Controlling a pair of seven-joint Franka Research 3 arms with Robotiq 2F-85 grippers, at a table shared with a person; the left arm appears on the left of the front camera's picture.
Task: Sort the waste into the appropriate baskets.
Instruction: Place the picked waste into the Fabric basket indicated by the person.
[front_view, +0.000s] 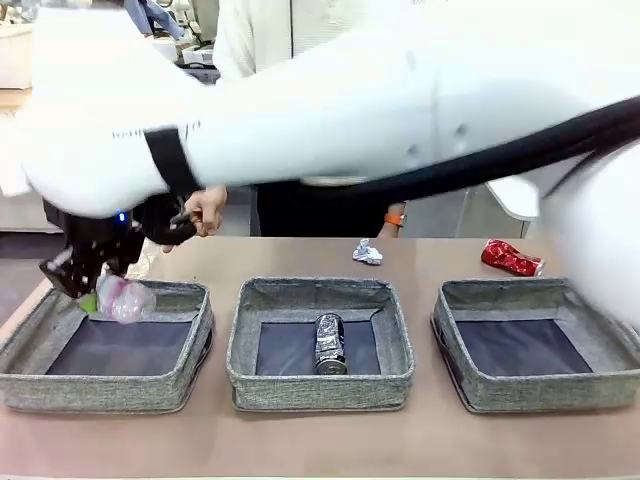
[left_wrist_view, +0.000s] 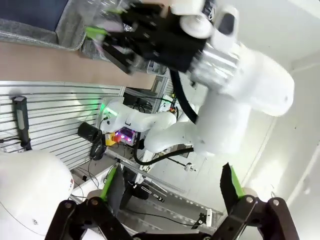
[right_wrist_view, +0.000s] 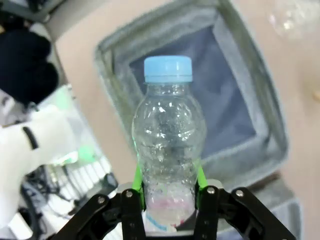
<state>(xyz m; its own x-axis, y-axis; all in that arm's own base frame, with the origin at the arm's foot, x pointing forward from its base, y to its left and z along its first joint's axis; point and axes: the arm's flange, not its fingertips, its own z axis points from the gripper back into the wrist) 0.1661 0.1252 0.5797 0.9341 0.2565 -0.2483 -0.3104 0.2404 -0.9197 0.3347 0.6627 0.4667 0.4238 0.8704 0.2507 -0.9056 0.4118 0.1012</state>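
With the right end effector (right_wrist_view: 168, 174) clamped on the clear plastic bottle (right_wrist_view: 167, 120), centre it over the left basket (front_view: 100, 392); release low.

three baskets stand in a row along the near edge of the table (front_view: 420, 255): the left basket (front_view: 100, 392), the middle basket (front_view: 320, 392) and the right basket (front_view: 540, 392), each apart from the next. a crushed can (front_view: 329, 343) lies in the middle basket, at the centre of its bottom. a crumpled paper wad (front_view: 367, 252) lies on the table behind the middle basket, near the far edge. the other crushed can (front_view: 511, 258) lies on the table behind the right basket. the right gripper (front_view: 100, 290) reaches across to the table's left side and holds a plastic bottle (front_view: 125, 298) over the left basket's far left corner. a plastic cup (right_wrist_view: 295, 17) lies on the table just outside that basket. a person's hand (front_view: 207, 210) is behind the left basket, at the far edge.
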